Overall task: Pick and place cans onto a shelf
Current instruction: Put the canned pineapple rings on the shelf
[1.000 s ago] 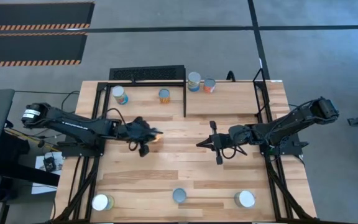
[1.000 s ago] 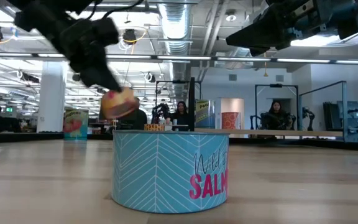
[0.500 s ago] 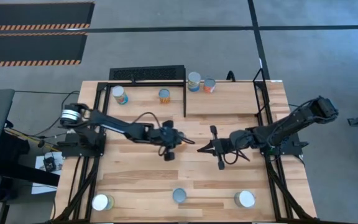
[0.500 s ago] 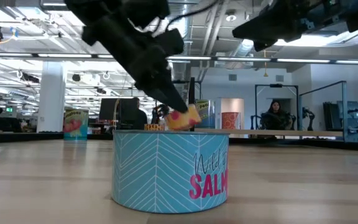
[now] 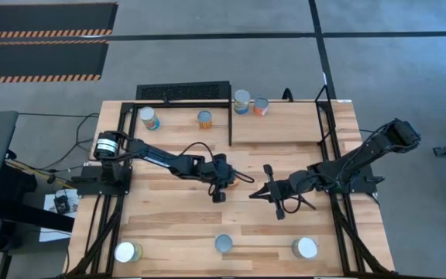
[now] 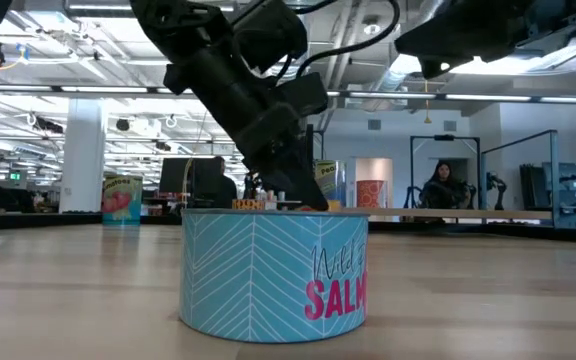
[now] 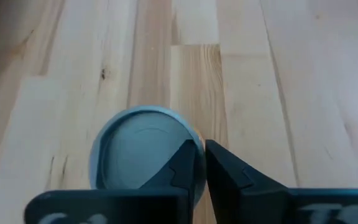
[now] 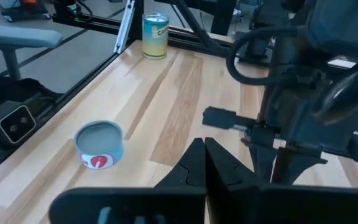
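Note:
My left gripper (image 5: 224, 184) reaches over the table's middle, tipped down and shut on a small can (image 7: 138, 149) with a grey-blue top and a yellowish side. In the high view the gripper hides this can. My right gripper (image 5: 254, 193) is shut and empty, just right of the left one. It also shows in its wrist view (image 8: 204, 152). A light-blue salmon can (image 5: 223, 244) stands on its base near the front edge. The shelf (image 5: 293, 125) at the back holds two cans, and another stands on the table at the back left (image 5: 149, 118). My left gripper holds the can at its rim (image 7: 196, 134). One finger (image 7: 182, 165) lies over the can's top and the other is outside its wall. The fingers slant down from the table's left. The salmon can (image 6: 273, 275) hides whether the can touches the table.
Two more cans stand at the front left (image 5: 127, 252) and front right (image 5: 306, 248). Black frame bars (image 5: 231, 116) rise around the shelf. Bare wood lies between the grippers and the front cans. People show in the room beyond the table (image 6: 444, 180).
My left gripper has carried the can from the table's left toward its middle and gone down, so the can now sits low behind the salmon can. My right gripper has shifted a little toward the near edge.

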